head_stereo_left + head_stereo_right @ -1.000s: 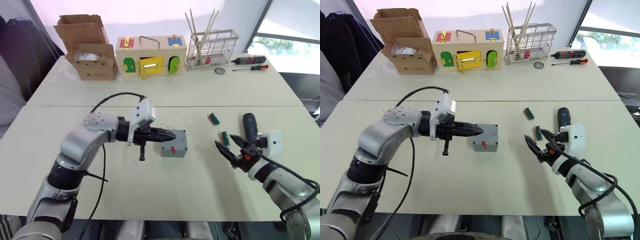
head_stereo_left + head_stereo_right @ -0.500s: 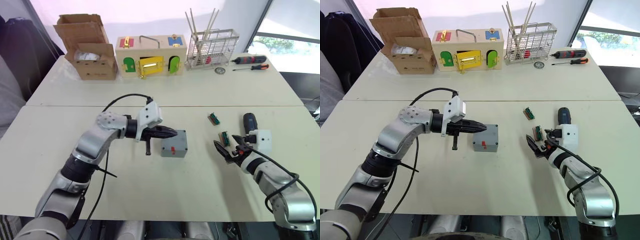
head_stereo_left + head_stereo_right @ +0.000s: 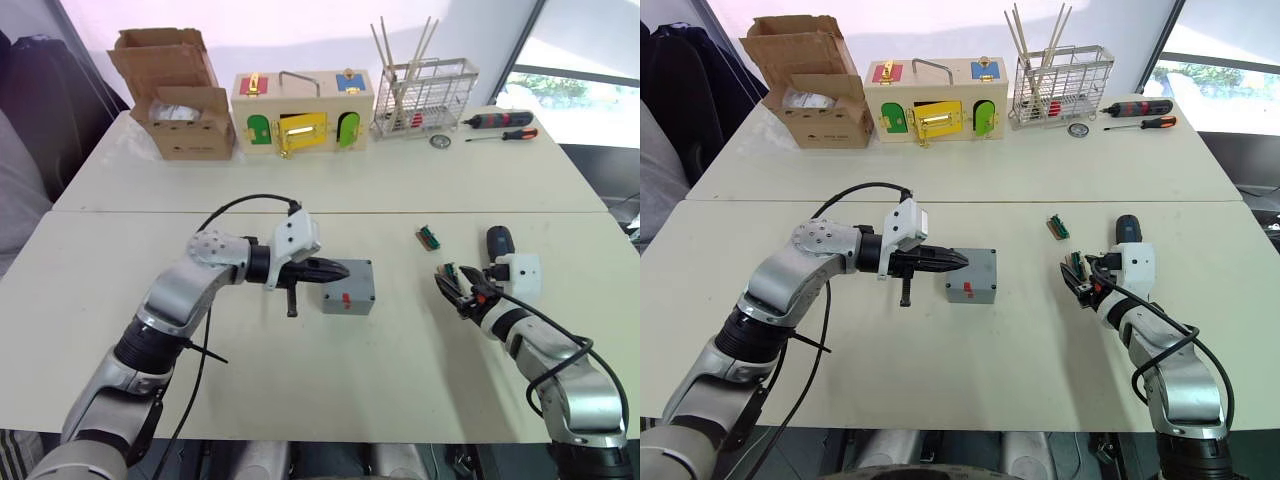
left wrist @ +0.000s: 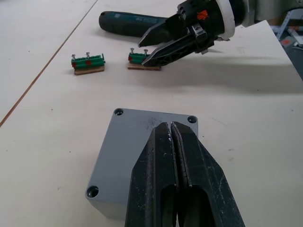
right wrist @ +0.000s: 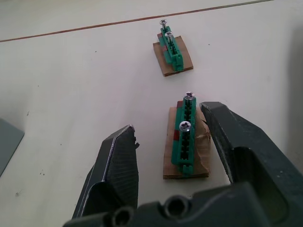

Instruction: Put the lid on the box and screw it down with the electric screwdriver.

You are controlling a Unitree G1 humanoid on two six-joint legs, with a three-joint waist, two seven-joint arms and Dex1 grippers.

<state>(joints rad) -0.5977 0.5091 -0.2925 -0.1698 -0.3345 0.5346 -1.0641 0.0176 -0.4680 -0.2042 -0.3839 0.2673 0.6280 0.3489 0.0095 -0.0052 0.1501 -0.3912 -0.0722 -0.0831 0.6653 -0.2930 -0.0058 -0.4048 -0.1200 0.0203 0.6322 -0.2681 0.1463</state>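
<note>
The grey box (image 3: 347, 287) with a red mark on its near side stands mid-table. The flat grey lid (image 4: 142, 132) lies on top of it, with screw holes at its corners. My left gripper (image 3: 343, 270) is shut, its tips resting over the lid's near half. The electric screwdriver (image 3: 497, 243) lies on the table at the right. My right gripper (image 5: 168, 116) is open just in front of it. Its fingers (image 5: 120, 156) straddle a green screw holder (image 5: 184, 137) that sits on a cardboard scrap, without touching it.
A second green screw holder (image 3: 428, 236) lies a little farther back. On the far table stand a cardboard box (image 3: 180, 95), a wooden latch box (image 3: 302, 110), a wire rack (image 3: 425, 95) with sticks and two hand screwdrivers (image 3: 500, 125).
My right gripper has moved forward over the nearer green screw holder, and its fingers have narrowed. My left gripper has stayed shut over the lid, shifting only slightly.
</note>
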